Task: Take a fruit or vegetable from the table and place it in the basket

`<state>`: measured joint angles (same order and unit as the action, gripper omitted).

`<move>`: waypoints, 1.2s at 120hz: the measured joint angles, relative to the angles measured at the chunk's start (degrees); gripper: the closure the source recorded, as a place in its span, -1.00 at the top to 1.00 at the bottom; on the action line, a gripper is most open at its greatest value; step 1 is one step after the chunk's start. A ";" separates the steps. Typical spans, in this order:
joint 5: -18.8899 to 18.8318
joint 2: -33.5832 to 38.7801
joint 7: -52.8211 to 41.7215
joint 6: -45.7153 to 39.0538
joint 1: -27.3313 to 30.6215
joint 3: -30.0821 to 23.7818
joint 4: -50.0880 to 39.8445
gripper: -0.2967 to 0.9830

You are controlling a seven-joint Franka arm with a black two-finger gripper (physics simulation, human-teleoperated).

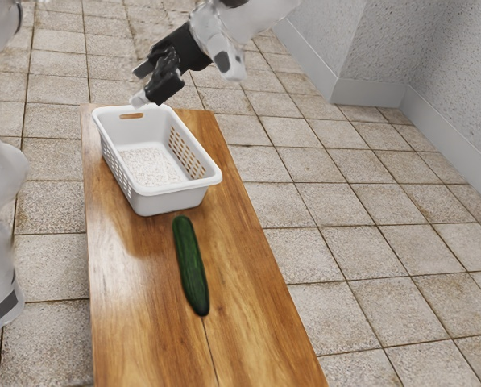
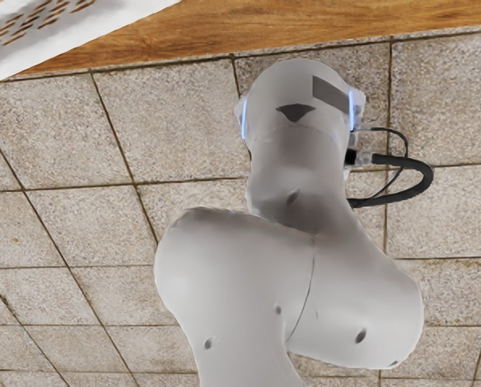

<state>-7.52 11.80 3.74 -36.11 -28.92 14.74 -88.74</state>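
Cucumber (image 1: 190, 266) lying on the desk (image 1: 260, 330), lengthwise, just beside the near end of the white basket (image 1: 184, 190) in the exterior view. Claw (image 1: 139, 85) raised over the basket's far end, fingers well parted, nothing between them.

Risks: a low approach from there could clip the basket rim and shove basket into cucumber. Fingers set along the length instead of across it would probably slip off or roll it. Gripped near one tip, it may swing and catch the rim on the way in.

Exterior view gives the cucumber's full lie and the finger spread. Wrist view gives the arm's pale body (image 2: 296, 177), its looped black cable (image 2: 427, 179) and floor tiles (image 2: 55, 294); hand's camera seems poorly aimed for a grasp.
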 joint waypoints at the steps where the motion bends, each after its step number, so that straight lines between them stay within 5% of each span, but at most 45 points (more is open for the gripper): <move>1: -0.31 0.22 0.24 -1.87 -0.74 0.28 -1.58 0.54; 26: -4.84 1.22 0.19 -32.22 -9.68 1.18 -10.34 0.54; 44: -0.92 0.06 -11.85 -43.15 -10.42 1.91 -10.59 0.54; 94: 3.15 0.79 -46.75 -48.50 -12.14 2.13 -19.26 0.54; 144: 4.37 10.00 -57.45 -54.31 -18.81 2.54 -30.30 0.54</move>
<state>-3.14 21.80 -53.71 -90.41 -47.73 17.28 -119.04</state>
